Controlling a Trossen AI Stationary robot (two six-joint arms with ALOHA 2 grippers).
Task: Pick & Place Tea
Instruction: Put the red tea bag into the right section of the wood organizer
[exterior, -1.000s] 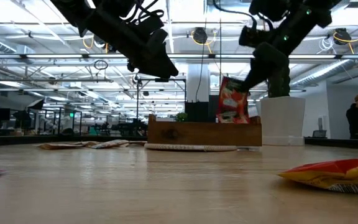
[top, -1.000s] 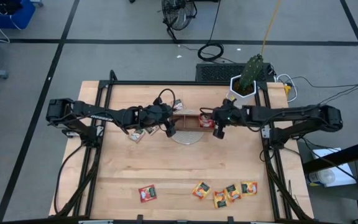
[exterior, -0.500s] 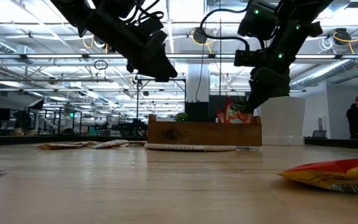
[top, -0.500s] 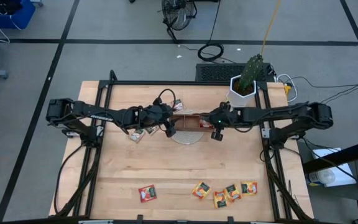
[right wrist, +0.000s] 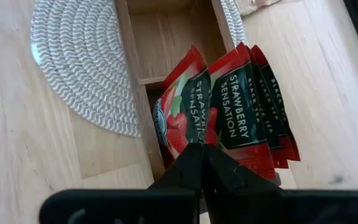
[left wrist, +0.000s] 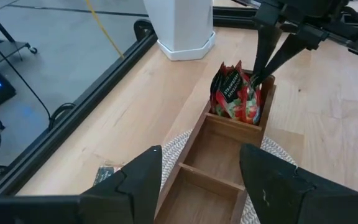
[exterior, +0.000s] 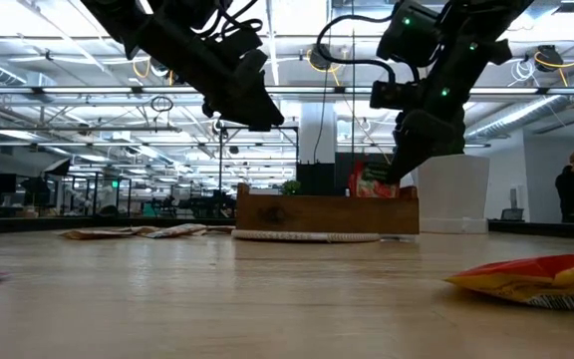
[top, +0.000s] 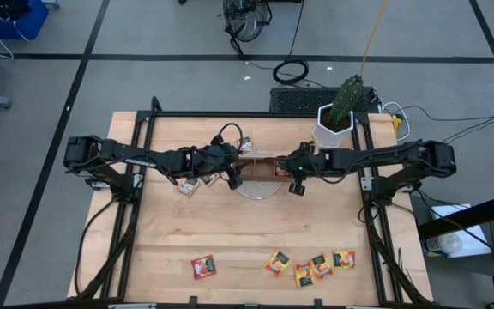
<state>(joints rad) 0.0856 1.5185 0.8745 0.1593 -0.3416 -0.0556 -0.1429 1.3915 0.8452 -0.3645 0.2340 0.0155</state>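
- Right end effector (right wrist: 202, 163): it is reaching down into the end compartment of the wooden tray (top: 260, 166) nearest the white pot, its fingers pinched narrow on a red sachet (right wrist: 185, 106) and holding it on edge, evidently so that it files upright alongside the other red sachets (right wrist: 263, 106) standing there.
- Left end effector (left wrist: 197, 180): it is hovering above the tray's opposite end, fingers spread wide and gripping nothing; by the look of it, waiting.
- Wooden tray, three compartments: it is sitting on a woven mat (right wrist: 82, 68) at the middle of the counter (top: 230, 240). The two compartments nearer the left arm are showing bare wood, so open room remains there.
- Edges: the held sachet is leaning against the tray's long wall; judged from the wrist views, a straight upward withdrawal is the way least likely to drag the packed sachets out.
- Loose tea, front of the counter, well apart from the tray: one red sachet (top: 203, 267) is lying alone; a cluster of orange-yellow sachets (top: 311, 264) is lying nearer the right arm's side.
- Pale sachets (top: 189, 184): they are lying flat just beside the tray, under the left arm.
- White pot (top: 334, 125) with a cactus: it is standing near the tray's filled end, narrowing the room behind the right arm.
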